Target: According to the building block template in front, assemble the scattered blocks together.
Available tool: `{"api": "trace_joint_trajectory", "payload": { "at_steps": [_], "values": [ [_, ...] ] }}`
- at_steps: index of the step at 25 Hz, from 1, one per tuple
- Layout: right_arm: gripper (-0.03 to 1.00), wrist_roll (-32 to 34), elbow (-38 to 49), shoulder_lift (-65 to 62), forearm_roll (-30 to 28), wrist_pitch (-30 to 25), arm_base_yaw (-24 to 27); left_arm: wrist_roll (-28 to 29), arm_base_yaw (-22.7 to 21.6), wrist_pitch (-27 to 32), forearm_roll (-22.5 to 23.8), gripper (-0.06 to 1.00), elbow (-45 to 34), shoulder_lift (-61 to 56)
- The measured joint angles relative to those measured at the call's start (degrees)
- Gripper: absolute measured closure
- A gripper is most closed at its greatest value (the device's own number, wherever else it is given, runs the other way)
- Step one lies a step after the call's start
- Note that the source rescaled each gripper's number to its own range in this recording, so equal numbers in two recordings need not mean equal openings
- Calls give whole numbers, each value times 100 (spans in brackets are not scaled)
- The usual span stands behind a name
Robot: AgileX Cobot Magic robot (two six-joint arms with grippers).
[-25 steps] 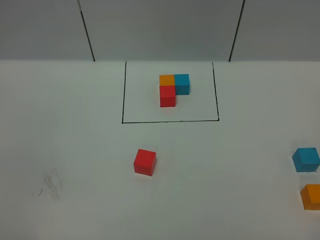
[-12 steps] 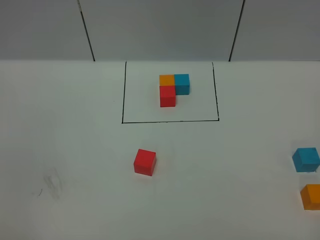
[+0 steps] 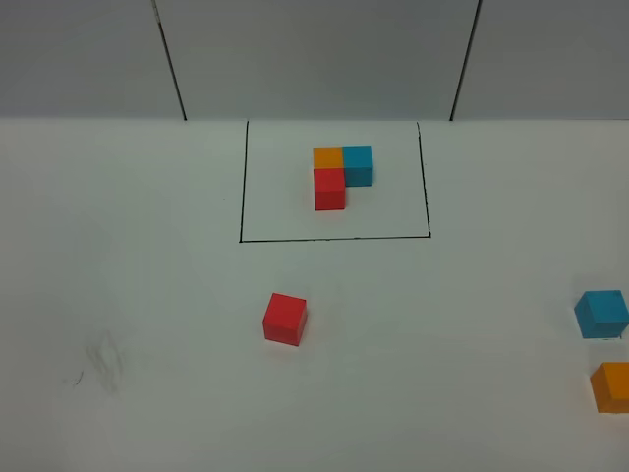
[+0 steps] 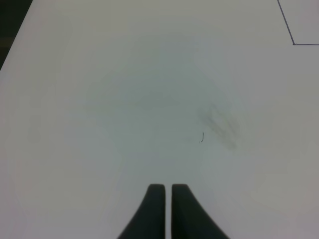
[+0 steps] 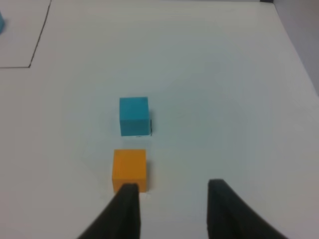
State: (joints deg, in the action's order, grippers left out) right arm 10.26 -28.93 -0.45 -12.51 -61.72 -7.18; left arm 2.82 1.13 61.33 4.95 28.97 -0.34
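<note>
White desk (image 3: 147, 295) fills the high view, with grey wall panels (image 3: 314, 59) behind it. At the far middle a black drawn rectangle (image 3: 334, 239) frames the building block template (image 3: 334, 177): orange and blue side by side, red joined at orange's near face. Loose, outside the frame: red cube (image 3: 285, 319) near the desk's middle, on the near side of the rectangle; blue cube (image 3: 601, 314) and orange cube (image 3: 611, 386) near each other at the right edge, not touching. Noted left fingers (image 4: 154, 209) pressed together, empty, over bare desk near a faint smudge (image 4: 219, 124). Noted right fingers (image 5: 124, 209) apart, nothing between them; orange cube sits just ahead of one tip, contact cannot be told.
</note>
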Motion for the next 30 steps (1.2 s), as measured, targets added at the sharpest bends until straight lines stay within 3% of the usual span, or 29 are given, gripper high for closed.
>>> {"api": "trace_joint_trajectory", "payload": {
  "at_steps": [30],
  "values": [
    [56, -7, 0, 0, -9, 0, 0, 0, 0, -4, 0, 94, 0, 0]
  ]
}}
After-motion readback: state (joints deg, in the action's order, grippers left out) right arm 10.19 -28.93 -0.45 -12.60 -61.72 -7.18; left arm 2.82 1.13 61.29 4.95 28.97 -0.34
